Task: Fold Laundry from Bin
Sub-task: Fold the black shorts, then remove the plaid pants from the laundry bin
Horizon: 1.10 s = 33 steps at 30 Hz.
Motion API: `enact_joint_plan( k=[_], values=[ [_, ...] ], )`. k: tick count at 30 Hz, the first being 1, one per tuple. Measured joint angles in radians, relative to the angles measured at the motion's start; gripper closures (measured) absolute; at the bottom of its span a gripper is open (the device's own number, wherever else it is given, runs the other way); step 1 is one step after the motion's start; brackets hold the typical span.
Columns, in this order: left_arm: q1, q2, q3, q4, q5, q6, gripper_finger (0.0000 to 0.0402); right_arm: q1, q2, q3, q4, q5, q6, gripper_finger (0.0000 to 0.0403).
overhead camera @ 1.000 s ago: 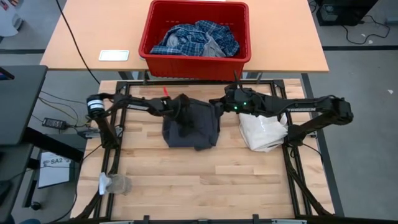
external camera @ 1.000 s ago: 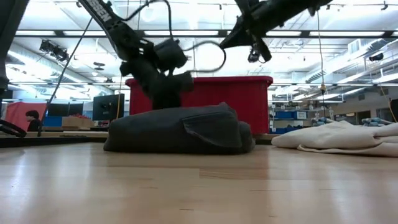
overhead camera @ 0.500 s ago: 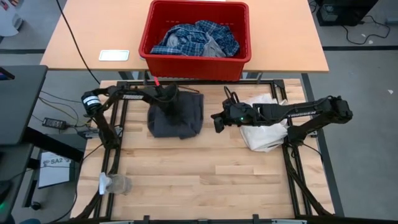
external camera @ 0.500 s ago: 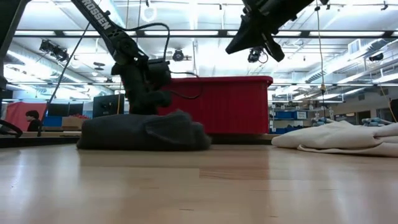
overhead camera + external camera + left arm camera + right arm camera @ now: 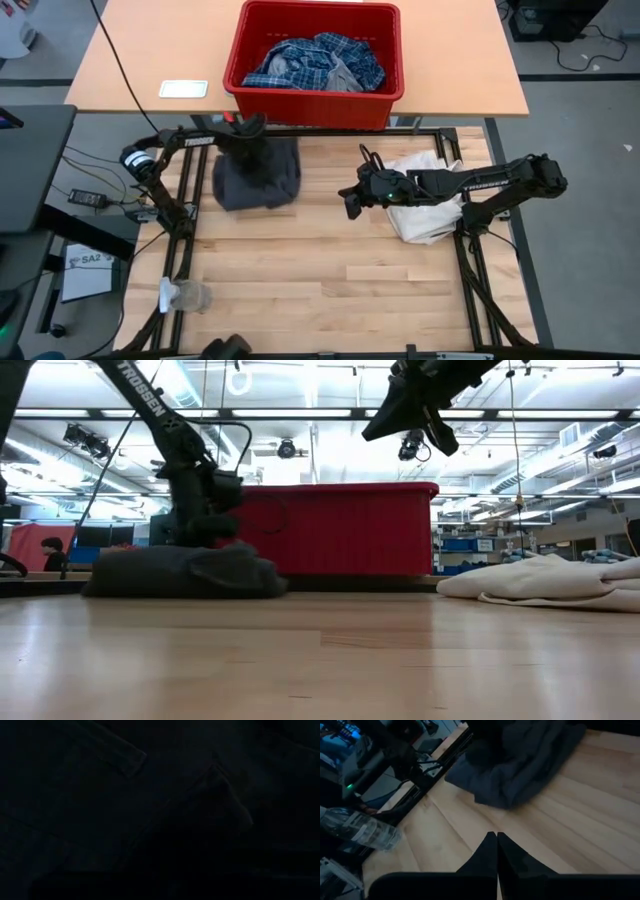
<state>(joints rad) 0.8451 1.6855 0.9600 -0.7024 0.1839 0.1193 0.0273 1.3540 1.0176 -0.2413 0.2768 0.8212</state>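
Observation:
A folded dark grey garment (image 5: 258, 178) lies flat on the wooden table near its far left corner. It also shows in the low view (image 5: 180, 572) and fills the dark left wrist view (image 5: 150, 810). My left gripper (image 5: 243, 135) points down onto the garment's middle. My right gripper (image 5: 347, 200) hangs shut above the middle of the table, holding nothing, fingertips together (image 5: 496, 837). The red bin (image 5: 390, 60) stands on the far table with a blue-and-white plaid shirt (image 5: 320, 60) inside. My left gripper comes down from above onto the garment's middle. Its own body and the cloth hide the fingertips, so the kind of hold cannot be told. The garment lies flat on the table below it.
A white fabric bag (image 5: 425, 205) lies under the right arm at the table's right. A clear plastic bottle (image 5: 185, 295) lies at the near left edge. A white card (image 5: 183, 88) sits on the far table. Bare wood stretches across the near half.
My left gripper has swept toward the table's left and far edges, rolling as it went. The folded grey garment slid along the table with it, from the middle to the far left, staying folded. My right gripper first drew a little toward the near edge, then kept still.

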Motion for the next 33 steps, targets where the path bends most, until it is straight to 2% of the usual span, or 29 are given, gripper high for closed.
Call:
enact_joint_plan(
  k=[9,18,22,26,30,33],
  values=[
    [0.05,-0.051,-0.006,-0.115,-0.052,0.044,0.0364,-0.014,0.0,0.0,-0.002,-0.051,0.008,0.04],
    [0.101,-0.256,-0.006,-0.153,-0.051,0.075,0.0364,-0.042,0.0,0.0,0.009,-0.091,0.015,0.0394],
    [0.108,-0.365,-0.006,-0.172,0.045,0.035,0.0363,-0.059,0.0,0.0,0.045,-0.099,0.015,0.0387],
    [0.105,-0.502,-0.005,-0.083,0.15,-0.036,0.0363,-0.096,0.0,0.0,0.122,-0.149,0.015,0.0386],
    [0.1,-0.619,-0.004,0.025,0.184,-0.138,0.0363,-0.147,0.0,0.024,0.15,-0.175,0.018,0.0389],
    [0.079,-0.665,-0.003,0.104,0.213,-0.295,0.0363,-0.185,0.001,0.096,0.095,-0.178,0.007,0.0389]
  ],
)
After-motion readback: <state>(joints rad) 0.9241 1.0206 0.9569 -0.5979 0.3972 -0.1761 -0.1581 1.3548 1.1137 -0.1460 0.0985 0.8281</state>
